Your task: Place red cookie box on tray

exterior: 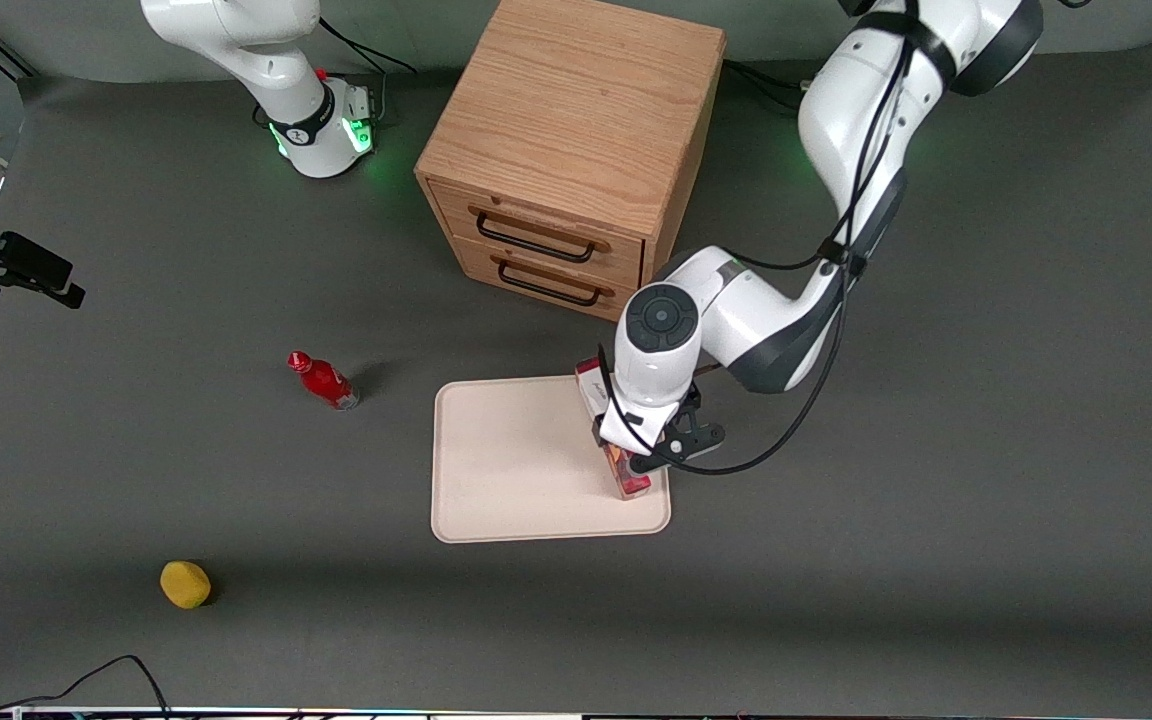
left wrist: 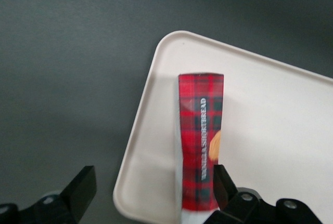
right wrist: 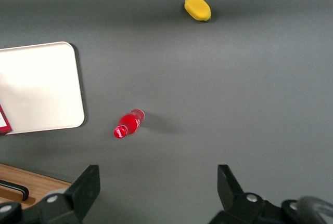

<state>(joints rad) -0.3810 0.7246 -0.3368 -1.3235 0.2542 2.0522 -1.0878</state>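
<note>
The left arm bends down from its elbow, wrist pointing straight at the tray [exterior: 506, 470], the hand [exterior: 626, 455] well above the tray's edge toward the working arm's end. Its fingers [left wrist: 225, 185] are spread, both well above the box [left wrist: 201, 141], which lies on the tray below. The wrist view shows plaid print and "SHORTBREAD" lettering; the front and right wrist views show the drawers [exterior: 546, 255], farther off.

The tool [exterior: 636, 455] and wrist hide the red cookie box's [exterior: 628, 480] middle in the front view; its near end is cut off in the wrist view.
</note>
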